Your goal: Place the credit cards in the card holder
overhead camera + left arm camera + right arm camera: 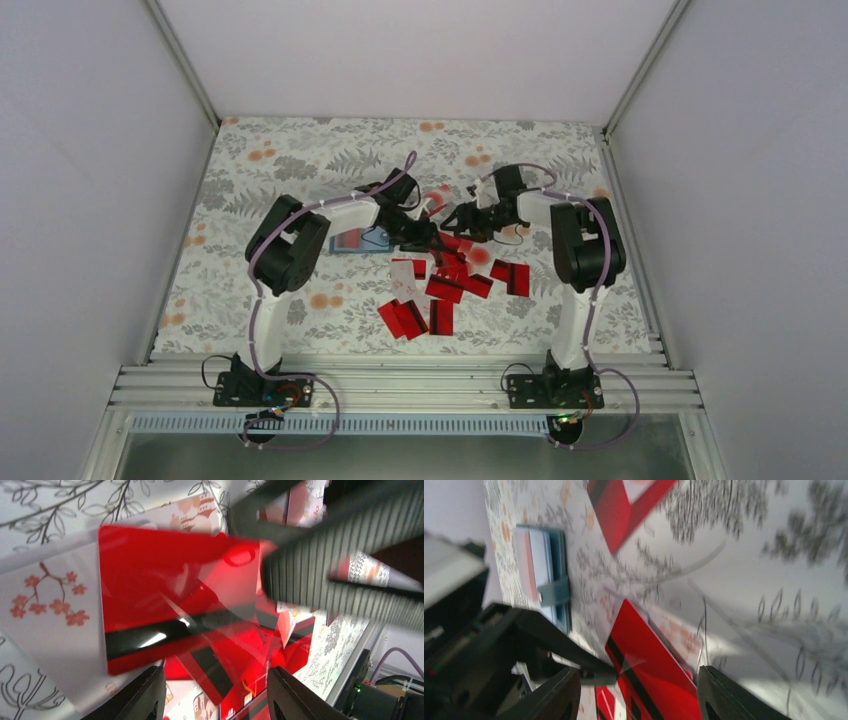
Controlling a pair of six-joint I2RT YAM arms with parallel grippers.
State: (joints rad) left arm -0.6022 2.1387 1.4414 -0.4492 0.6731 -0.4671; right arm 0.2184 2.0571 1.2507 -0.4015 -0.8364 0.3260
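Observation:
Several red credit cards (445,288) with black stripes lie scattered at the table's middle, some showing a pale face (404,275). The teal card holder (362,240) lies flat just left of them. My left gripper (425,238) is open, low over the pile; in its wrist view one red card (165,580) lies ahead of its open gripper (212,695). My right gripper (462,222) is open, facing the left one. In its wrist view a red card (649,665) lies between its fingers (724,695), and the card holder (546,580) lies beyond.
The left arm's dark finger (574,655) reaches into the right wrist view and touches the red card's edge. The right gripper's ribbed body (340,545) fills the upper right of the left wrist view. White walls (100,200) enclose the flower-patterned table (300,160).

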